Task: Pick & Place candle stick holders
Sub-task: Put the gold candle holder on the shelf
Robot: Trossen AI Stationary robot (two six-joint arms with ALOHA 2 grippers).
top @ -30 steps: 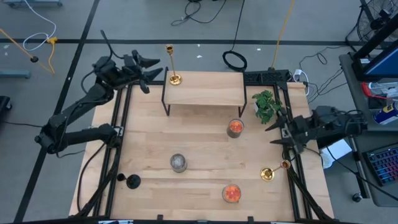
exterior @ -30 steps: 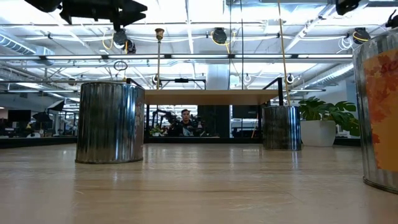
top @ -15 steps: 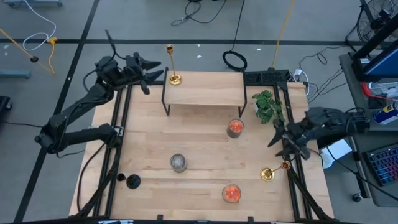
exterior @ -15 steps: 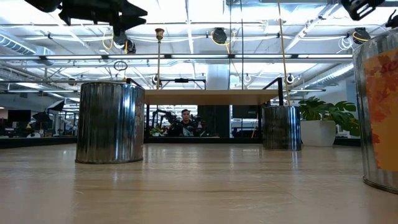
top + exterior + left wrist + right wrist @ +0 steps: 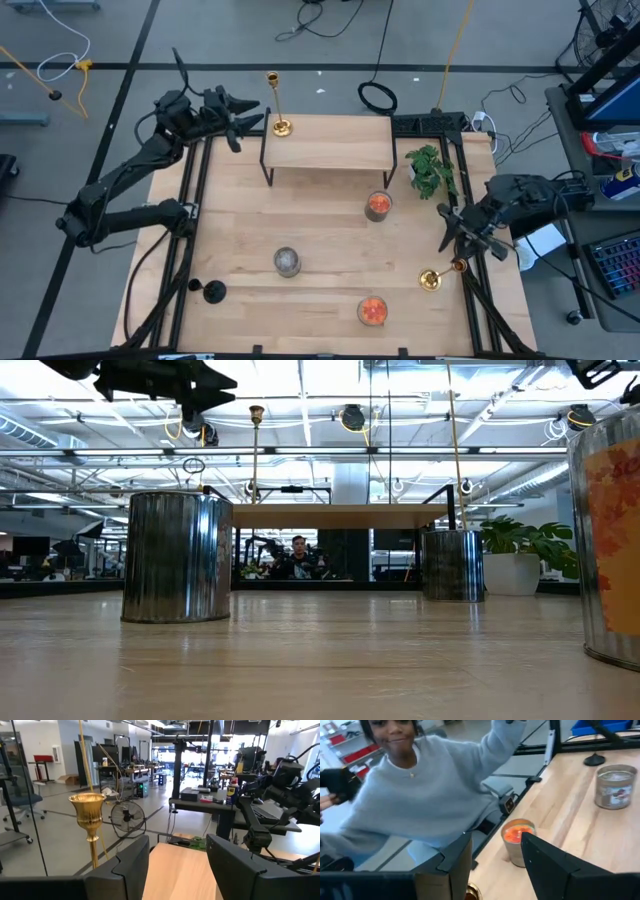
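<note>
Wooden table (image 5: 330, 235), small shelf (image 5: 328, 143), grey floor with cables, person behind, left gripper (image 5: 250, 110) and right gripper (image 5: 450, 228) both part open

Two gold candlesticks (image 5: 277, 105) (image 5: 438, 276), one black (image 5: 212, 291), three cups (one grey (image 5: 287, 262), two orange (image 5: 378, 206) (image 5: 372, 311)), one plant (image 5: 430, 169).

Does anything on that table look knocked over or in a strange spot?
Nothing looks tipped or spilled. The one odd placement is the short black candlestick, which stands on the wooden tabletop beside the dark frame at its front left corner. One gold candlestick sits close to the right edge, with the right gripper open above it.
</note>
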